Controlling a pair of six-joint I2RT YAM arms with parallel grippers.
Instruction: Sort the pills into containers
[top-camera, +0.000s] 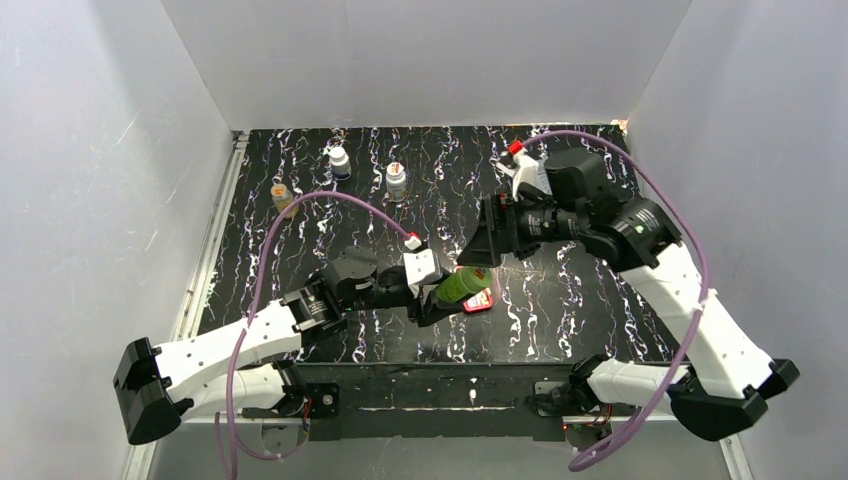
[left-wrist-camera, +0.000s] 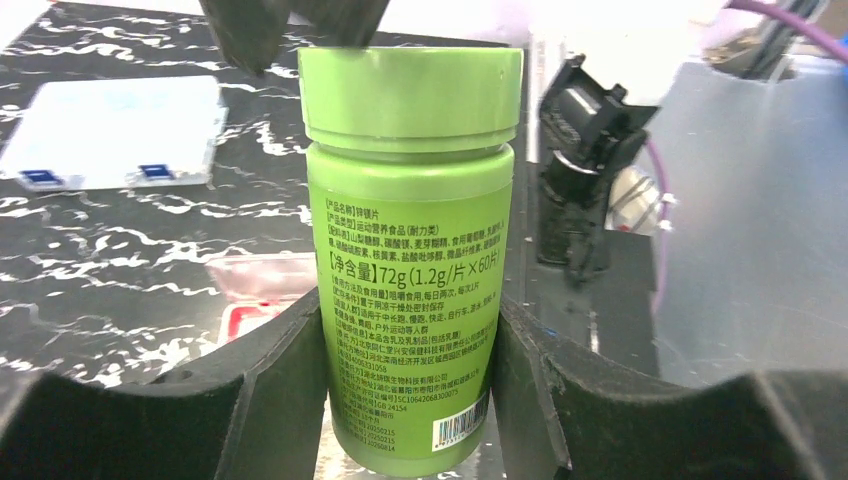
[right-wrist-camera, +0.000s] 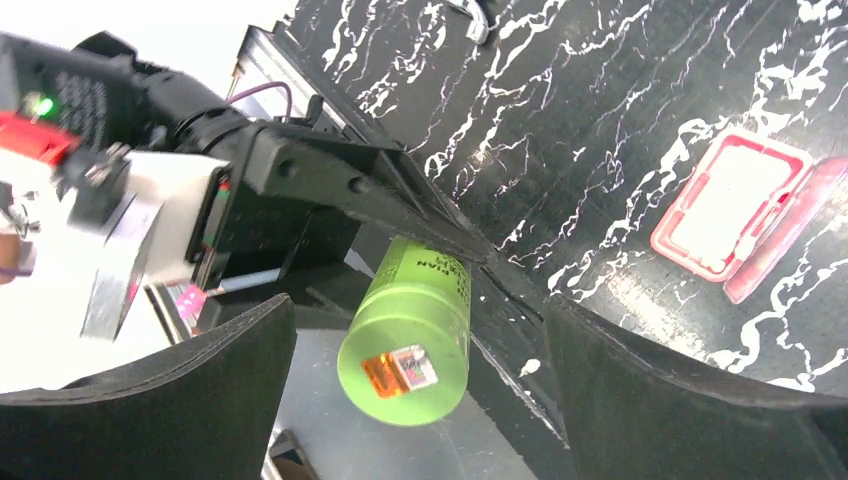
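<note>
Clamping the green bottle (top-camera: 462, 284) across its labelled body, the left gripper (top-camera: 440, 292) holds it tilted over the near part of the table (top-camera: 560, 320), with the lid (left-wrist-camera: 410, 90) on and pointing toward the other arm. The bottle looks like stiff, smooth plastic with a glossy label. It is probably light, and likely to twist in the pads if the cap is turned hard, so the firm mid-body hold suits it. The broad cap's side wall is the place to take it, squarely from both sides. The pills are shut inside and unseen; judged small and loose, they would roll and bounce if poured fast.

Just beside the bottle's cap end, the red pill case (right-wrist-camera: 735, 205) lies open on the table, its pinkish flap folded out to one side. It seems thin and light, so a nudge may slide it. From above, the bottle overlaps part of it. Its whitish inside reads as one pale sheet, and the compartments cannot be made out.

Beyond that, the right gripper (top-camera: 487, 240) faces the cap with jaws spread wide. In its own wrist view, one finger stands to each side of the bottle and apart from it. The left wrist view shows its fingertips only as a dark blur at the top, so contact with the cap cannot be told there. That view also shows a pale flat box (left-wrist-camera: 110, 125) with blue marks, which I cannot identify. Far back stand three small bottles (top-camera: 339, 162), their labels too small to read.
</note>
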